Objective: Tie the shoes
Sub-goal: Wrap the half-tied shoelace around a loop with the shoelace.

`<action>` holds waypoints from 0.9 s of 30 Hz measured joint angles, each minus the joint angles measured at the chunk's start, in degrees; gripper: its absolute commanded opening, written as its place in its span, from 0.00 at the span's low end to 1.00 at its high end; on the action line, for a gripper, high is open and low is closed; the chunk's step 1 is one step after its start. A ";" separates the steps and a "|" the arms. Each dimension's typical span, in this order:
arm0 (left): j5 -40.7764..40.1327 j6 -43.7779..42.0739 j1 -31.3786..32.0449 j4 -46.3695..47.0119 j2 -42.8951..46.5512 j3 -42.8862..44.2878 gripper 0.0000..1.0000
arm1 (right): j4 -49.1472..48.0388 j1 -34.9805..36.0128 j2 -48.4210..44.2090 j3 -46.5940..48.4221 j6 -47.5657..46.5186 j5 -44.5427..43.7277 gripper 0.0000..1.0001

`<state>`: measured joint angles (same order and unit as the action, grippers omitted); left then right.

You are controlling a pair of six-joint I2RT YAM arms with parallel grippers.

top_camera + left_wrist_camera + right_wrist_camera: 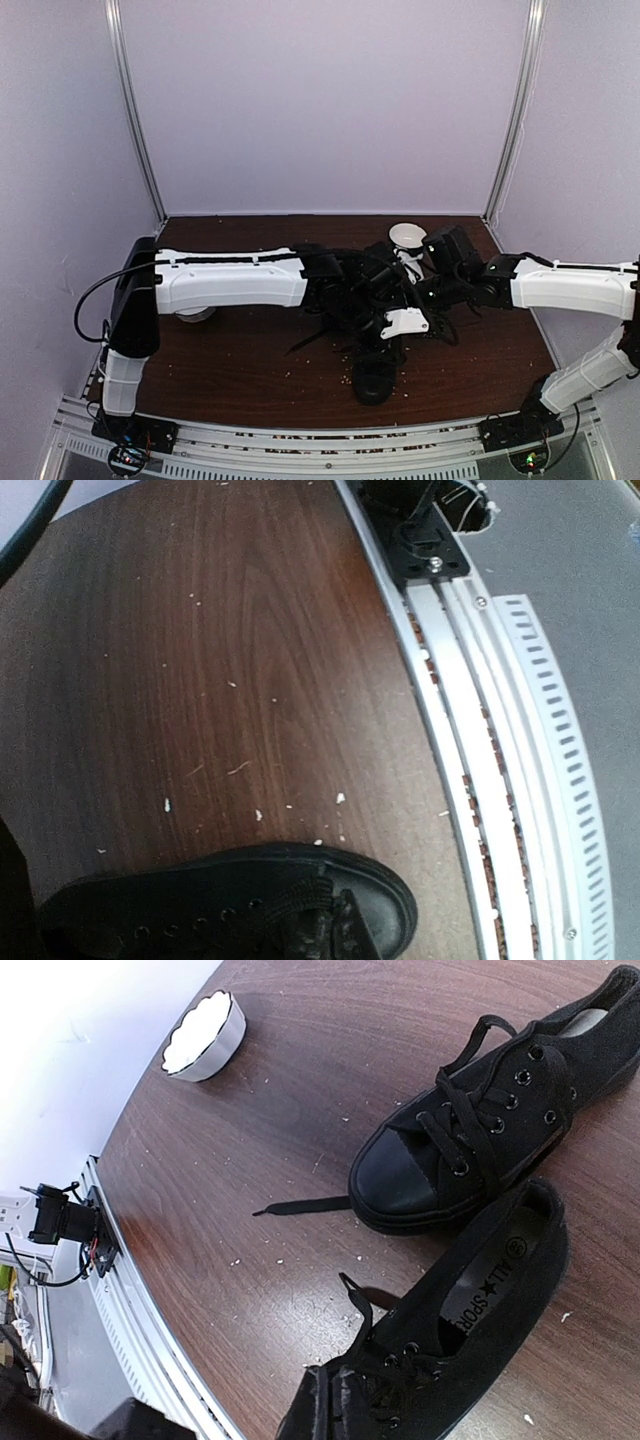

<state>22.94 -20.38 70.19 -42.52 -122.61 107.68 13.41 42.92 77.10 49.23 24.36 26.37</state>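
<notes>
Two black lace-up shoes lie mid-table. The nearer shoe (378, 378) (200, 905) (480, 1320) points its toe at the table's near edge. The other shoe (480, 1130) lies beyond it, one loose lace end (300, 1205) flat on the wood. In the top view both arms meet over the shoes and hide most of them. My left gripper (345, 930) is shut over the nearer shoe's toe, with a black lace (304, 894) running into its fingers. My right gripper (335, 1405) is shut at that shoe's eyelets, and a lace tip (358, 1300) rises from it.
One white bowl (407, 235) stands at the back right beside the right arm. A second white bowl (205, 1035) (195, 315) sits at the left, partly under the left arm. A metal rail (500, 780) runs along the near edge. Crumbs are scattered over the brown table (250, 360).
</notes>
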 measured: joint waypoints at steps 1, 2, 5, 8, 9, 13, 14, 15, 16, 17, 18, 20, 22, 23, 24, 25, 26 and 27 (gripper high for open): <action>-0.87 -0.31 0.00 0.33 -0.61 0.35 0.00 | -0.11 -0.04 0.15 0.00 0.00 0.20 0.00; -1.95 -0.57 0.00 0.74 -1.36 0.87 0.00 | -0.22 -0.11 0.37 0.02 0.02 0.39 0.00; -5.18 -1.29 0.13 2.01 -3.74 2.47 0.00 | -0.61 -0.37 1.05 0.02 -0.24 0.46 0.00; -8.87 -1.84 0.55 3.54 -5.70 3.67 0.00 | 0.61 -1.66 1.66 -0.02 -0.50 -0.37 0.00; -9.70 -1.97 0.66 4.20 -6.10 3.76 0.00 | 0.98 -1.88 1.77 -0.04 -0.66 -0.85 0.00; -12.55 -2.10 1.14 6.23 -7.21 3.76 0.08 | 2.78 -2.36 1.88 -0.09 -1.51 -2.29 0.00; -13.11 -2.12 1.27 6.47 -7.39 3.76 0.14 | 3.08 -2.40 1.90 -0.09 -1.66 -2.49 0.00; -13.68 -2.23 1.42 6.51 -7.52 3.76 0.20 | 3.32 -2.47 1.90 -0.09 -1.84 -2.86 0.00; -14.67 -2.40 1.60 6.27 -7.58 3.76 0.25 | 3.91 -2.60 1.90 -0.09 -2.01 -2.97 0.00; -15.37 -2.38 1.70 6.32 -7.65 3.61 0.30 | 4.02 -2.69 1.88 -0.09 -1.97 -3.02 0.00; -15.91 -2.43 1.81 6.60 -7.65 3.41 0.36 | 4.09 -2.69 1.92 -0.09 -1.99 -2.84 0.00; -16.31 -2.51 1.88 8.28 -6.99 1.81 0.42 | 3.96 -2.62 1.99 -0.09 -1.97 -2.86 0.00; -16.20 -2.67 2.16 11.41 -4.96 -2.16 0.46 | 3.37 -2.40 1.99 -0.09 -1.79 -2.29 0.00; -16.04 -2.73 2.27 12.55 -4.09 -3.69 0.47 | 2.64 -2.08 1.99 -0.09 -1.55 -1.70 0.00; -15.72 -2.73 2.49 14.58 -2.54 -6.19 0.47 | 2.10 -1.70 1.99 -0.09 -1.46 -1.22 0.00; -15.47 -2.69 2.64 15.37 -1.46 -7.58 0.47 | 1.57 -1.42 1.99 -0.09 -1.42 -0.57 0.00; -15.21 -2.69 2.75 15.67 -0.52 -8.61 0.47 | 1.33 -1.33 1.99 -0.07 -1.40 -0.17 0.00; -15.04 -2.69 2.82 15.69 0.37 -9.35 0.45 | 0.96 -1.16 1.99 -0.04 -1.33 0.35 0.00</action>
<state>7.90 -23.07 73.01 -26.83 -122.23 98.32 14.37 41.76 79.09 49.19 23.03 26.72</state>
